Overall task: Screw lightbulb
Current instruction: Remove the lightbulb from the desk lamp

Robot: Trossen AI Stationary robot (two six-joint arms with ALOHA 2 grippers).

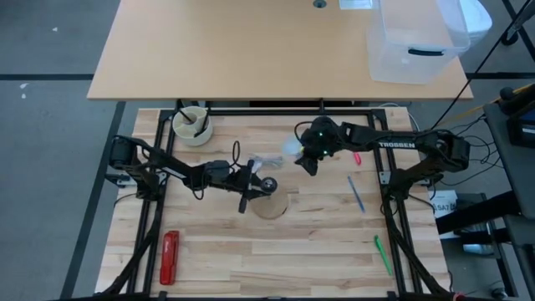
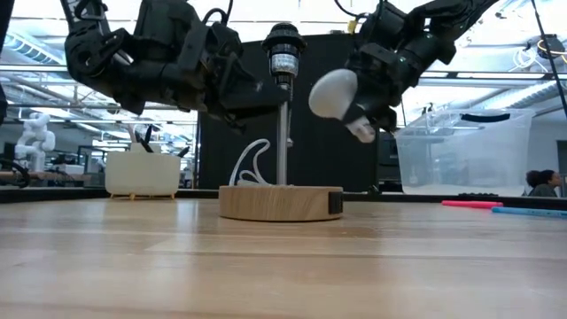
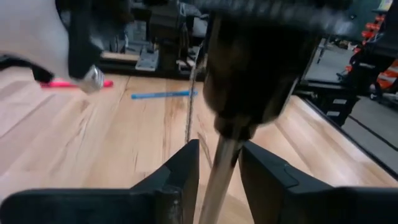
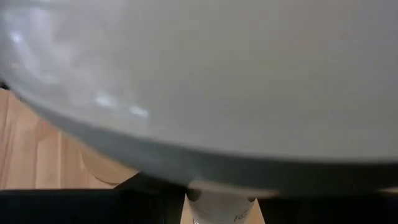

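Note:
The lamp stands on its round wooden base (image 2: 279,202), with a thin metal rod (image 2: 283,142) carrying the black socket (image 2: 283,49), which faces up. My left gripper (image 3: 219,149) is part open around the rod just under the socket; in the high view it (image 1: 249,180) is left of the socket (image 1: 269,184). My right gripper (image 2: 376,89) holds the white lightbulb (image 2: 335,93) in the air, right of the socket and a little below its top. The bulb is tilted, dome toward the socket, screw base (image 2: 361,131) pointing down and away. It also shows in the high view (image 1: 291,149). My left gripper has the lamp's metal rod (image 3: 217,177) between its two fingers, just below the socket. The fingers come level from the table's left and lie across the upright rod. The lamp's base rests on the table. My right gripper holds the lightbulb at its neck, between dome and screw base (image 3: 93,78), with one dark finger (image 3: 81,37) across it. The fingers come slanting down from the right. The bulb is lifted clear and tilted, and its dome (image 4: 199,74) fills the right wrist view.
A cream container (image 1: 192,125) stands at the far left. A red tool (image 1: 170,255) lies at the near left. Blue (image 1: 357,194), pink (image 1: 356,157) and green (image 1: 382,255) pens lie on the right. The lamp's white cable (image 2: 252,164) loops behind the base. A clear bin (image 1: 414,42) sits on the far table.

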